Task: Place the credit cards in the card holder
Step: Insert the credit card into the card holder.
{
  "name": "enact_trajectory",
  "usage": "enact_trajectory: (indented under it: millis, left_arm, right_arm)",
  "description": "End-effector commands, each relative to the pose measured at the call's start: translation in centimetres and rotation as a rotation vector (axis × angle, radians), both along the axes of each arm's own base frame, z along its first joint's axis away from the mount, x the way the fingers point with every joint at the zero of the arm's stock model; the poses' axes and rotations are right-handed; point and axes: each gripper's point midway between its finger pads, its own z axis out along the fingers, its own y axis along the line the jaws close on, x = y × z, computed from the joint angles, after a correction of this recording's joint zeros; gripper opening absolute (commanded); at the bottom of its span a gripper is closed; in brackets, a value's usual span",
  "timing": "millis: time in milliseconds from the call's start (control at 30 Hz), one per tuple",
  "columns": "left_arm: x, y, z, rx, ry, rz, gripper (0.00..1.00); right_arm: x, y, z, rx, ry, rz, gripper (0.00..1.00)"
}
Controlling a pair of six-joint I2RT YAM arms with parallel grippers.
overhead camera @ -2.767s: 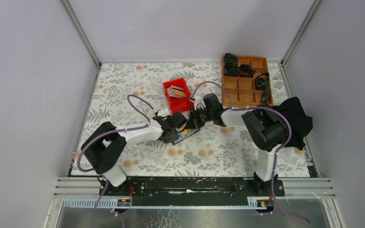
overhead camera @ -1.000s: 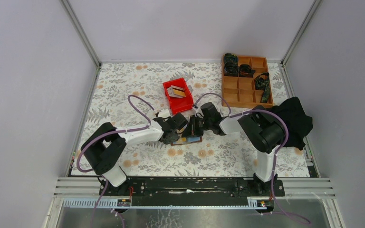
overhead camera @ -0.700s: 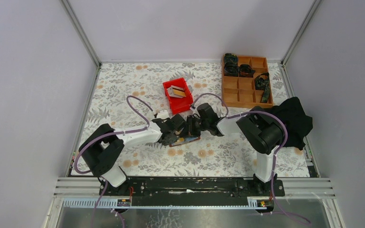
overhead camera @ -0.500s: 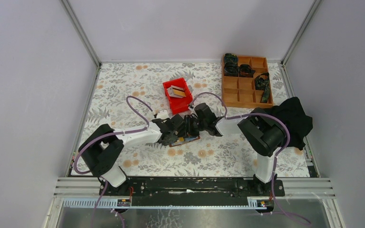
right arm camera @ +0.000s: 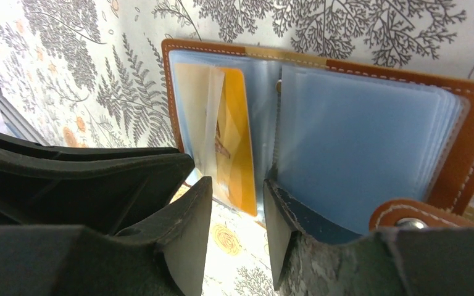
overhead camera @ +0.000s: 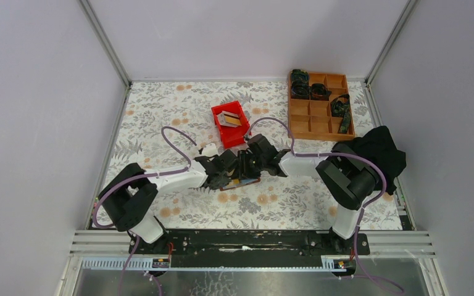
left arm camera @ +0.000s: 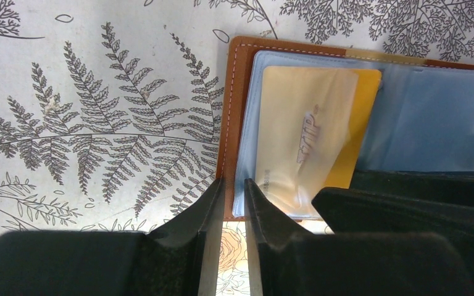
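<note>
The floral counter carries the card holder at its middle, lying open and flat with its clear pockets up. Both arms meet over it, the left from the left and the right from the right.

The left end effector sits at the holder's stitched leather corner. Its fingers are close together with only a narrow slot, and the brown border runs into that slot. I cannot tell whether they pinch the leather or merely straddle it.

The right end effector has its fingers apart. The end of an orange card lies in the gap between them, with no pad clearly touching it.

That card lies mostly under the clear pocket, slightly skewed to the pocket's edges. Its long axis points straight away from the right end effector, so any further seating looks like a push along that line, and the right arm is the one placed for it.

More credit cards lie in the red bin, just beyond both end effectors on the far side.
</note>
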Motion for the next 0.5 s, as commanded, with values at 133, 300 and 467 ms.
enact_trajectory:
  millis: [133, 300, 467]
  left_arm:
    - [-7.3, 4.3, -4.3, 0.147, 0.28, -0.055, 0.25]
    - [-7.5, 4.5, -4.4, 0.149, 0.281, -0.061, 0.25]
    - [-7.6, 4.5, -4.4, 0.151, 0.282, -0.067, 0.25]
  right_arm:
    - [-1.1, -4.0, -2.3, -0.223, 0.002, -0.027, 0.34]
    - [-0.1, -3.8, -1.8, -0.232, -0.035, -0.038, 0.21]
    - [1.0, -3.5, -1.2, -0.237, -0.07, -0.051, 0.14]
